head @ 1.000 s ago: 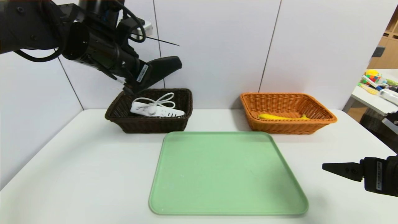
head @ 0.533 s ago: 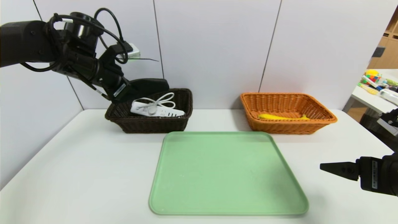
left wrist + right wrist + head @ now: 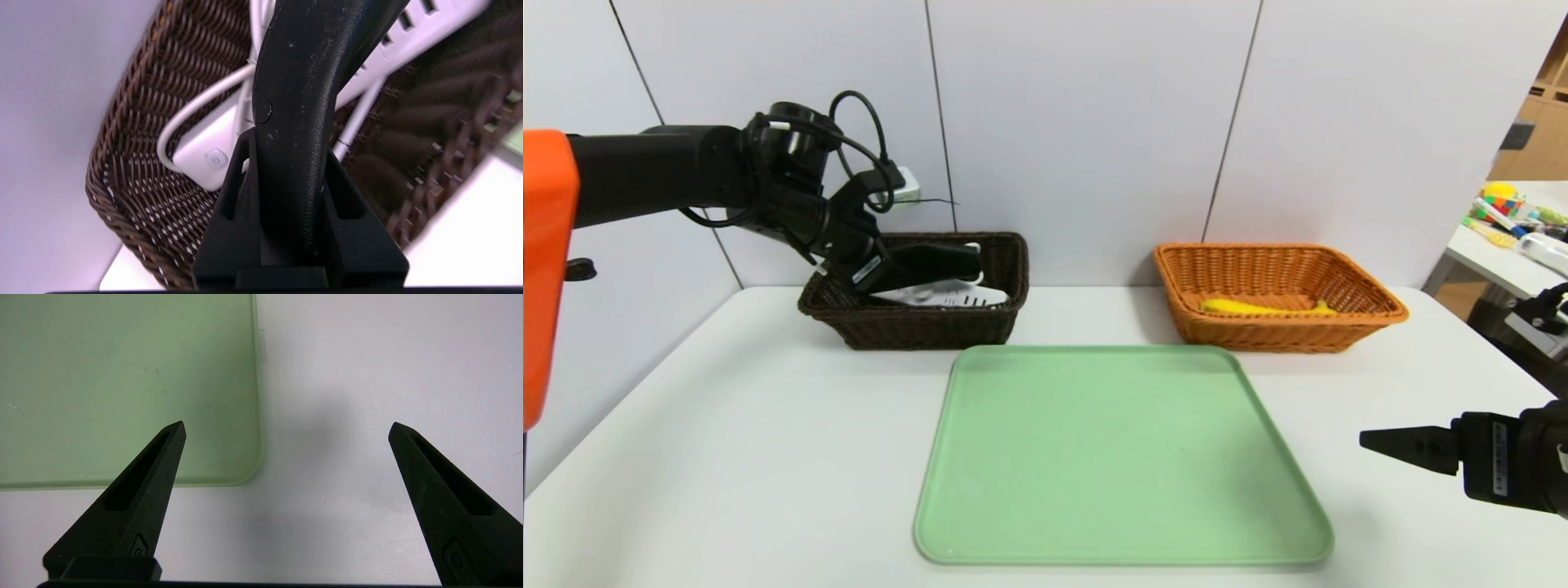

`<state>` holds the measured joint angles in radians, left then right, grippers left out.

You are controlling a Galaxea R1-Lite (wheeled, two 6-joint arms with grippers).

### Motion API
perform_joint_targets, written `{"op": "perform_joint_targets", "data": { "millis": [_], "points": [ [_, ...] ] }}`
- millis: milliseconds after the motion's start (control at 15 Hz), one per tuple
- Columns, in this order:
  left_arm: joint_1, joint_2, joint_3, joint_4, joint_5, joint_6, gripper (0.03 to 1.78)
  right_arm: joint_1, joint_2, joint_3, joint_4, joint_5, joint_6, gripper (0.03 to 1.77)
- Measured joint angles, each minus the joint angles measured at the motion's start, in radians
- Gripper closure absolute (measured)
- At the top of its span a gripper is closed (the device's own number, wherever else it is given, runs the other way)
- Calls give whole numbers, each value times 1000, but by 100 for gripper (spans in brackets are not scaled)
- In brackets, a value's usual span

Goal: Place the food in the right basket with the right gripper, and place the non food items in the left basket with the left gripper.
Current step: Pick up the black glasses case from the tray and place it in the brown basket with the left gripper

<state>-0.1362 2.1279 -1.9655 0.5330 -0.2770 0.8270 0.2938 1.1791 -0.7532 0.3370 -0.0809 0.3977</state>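
Strip (image 3: 935,295), white with its cord looped, lay right under your left gripper (image 3: 964,261), inside the dark basket (image 3: 915,331). You had that gripper reaching in over the basket's left rim and pointing down across the strip. In the left wrist view the strip (image 3: 196,163) showed on either side of the gripper, with the cord curving off toward the basket's wall (image 3: 135,102). The left gripper was slightly open, but you could not tell whether it had hold of the strip or only hung above it; the strip looked to be lying on the basket's floor.

Nearer you than that hand, and to its right, the green tray (image 3: 1119,457) sat bare on the table (image 3: 727,457), its far edge just in front of the dark basket. Well off to that hand's right, level with the dark basket, stood the orange basket (image 3: 1282,336) with a banana (image 3: 1258,308) lying in it.

Your right gripper (image 3: 286,428) was spread wide and held nothing. It hung low over the table, just beside the tray's near right corner (image 3: 245,473), with the tray to its left and the orange basket well ahead of it, against the wall.
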Motion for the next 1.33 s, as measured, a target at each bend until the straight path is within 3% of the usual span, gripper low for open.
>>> {"op": "perform_joint_targets", "data": {
  "millis": [200, 533, 867, 1333],
  "points": [
    [0, 31, -4, -26, 4, -1, 97, 0, 13, -1, -1, 1, -1, 9],
    [2, 30, -4, -63, 3, -37, 56, 0, 31, -2, -2, 3, -1, 9],
    [3, -38, -2, -53, 0, -57, 35, 0, 33, -4, -3, 3, -1, 9],
    [5, -173, 3, -7, -1, -102, 20, 8, 28, -6, -3, 5, 1, 9]
  ]
}}
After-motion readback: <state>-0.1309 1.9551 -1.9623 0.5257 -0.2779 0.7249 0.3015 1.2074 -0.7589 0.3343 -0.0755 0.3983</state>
